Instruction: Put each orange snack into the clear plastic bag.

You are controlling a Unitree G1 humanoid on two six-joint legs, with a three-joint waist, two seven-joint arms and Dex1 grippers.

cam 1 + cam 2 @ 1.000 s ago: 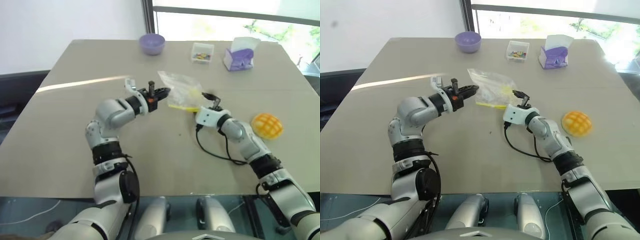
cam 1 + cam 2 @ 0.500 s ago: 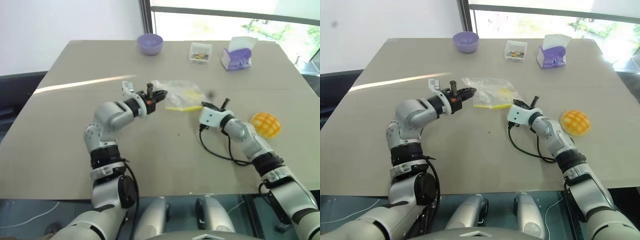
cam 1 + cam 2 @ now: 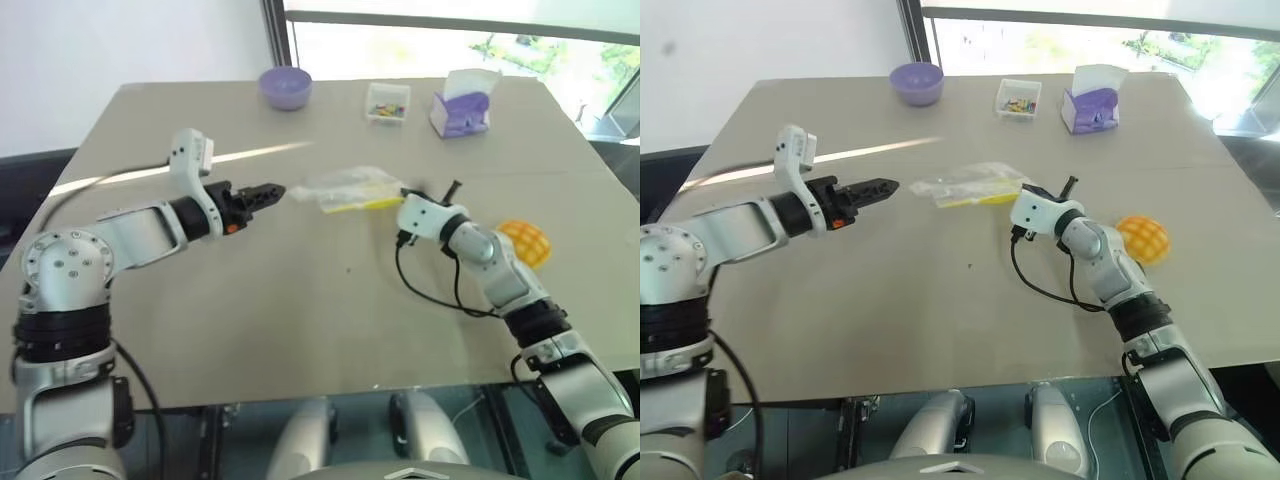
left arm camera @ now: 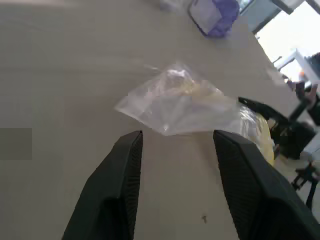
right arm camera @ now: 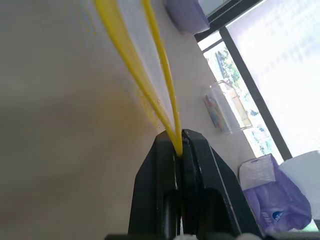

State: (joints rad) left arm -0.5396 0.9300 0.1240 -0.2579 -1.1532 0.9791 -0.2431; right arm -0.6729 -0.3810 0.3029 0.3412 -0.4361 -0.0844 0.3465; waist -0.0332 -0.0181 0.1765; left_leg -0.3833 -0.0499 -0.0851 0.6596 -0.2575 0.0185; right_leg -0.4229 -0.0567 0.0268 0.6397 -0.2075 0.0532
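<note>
The right gripper (image 5: 179, 145) has its jaws clenched on the yellow strip of the clear plastic bag (image 3: 345, 187) at mid-desk (image 3: 300, 320). The left gripper (image 4: 175, 142) is released beside it. The orange snack (image 3: 1142, 238) lies behind the right forearm.

From my seat the orange snack (image 3: 527, 243) is covered only at its edge by the right forearm, so I get most of it. The clear plastic bag (image 4: 185, 106) blurs where it lies; I cannot tell whether its mouth gapes. In the right wrist view its yellow strip (image 5: 150, 75) runs out of the picture past the right gripper (image 5: 180, 145), whose fingers pinch it. Beyond the bag, the small clear box (image 3: 1018, 99) holds coloured bits too small for me to name. The left arm (image 4: 175, 145) is cut off at the frame's bottom.
</note>
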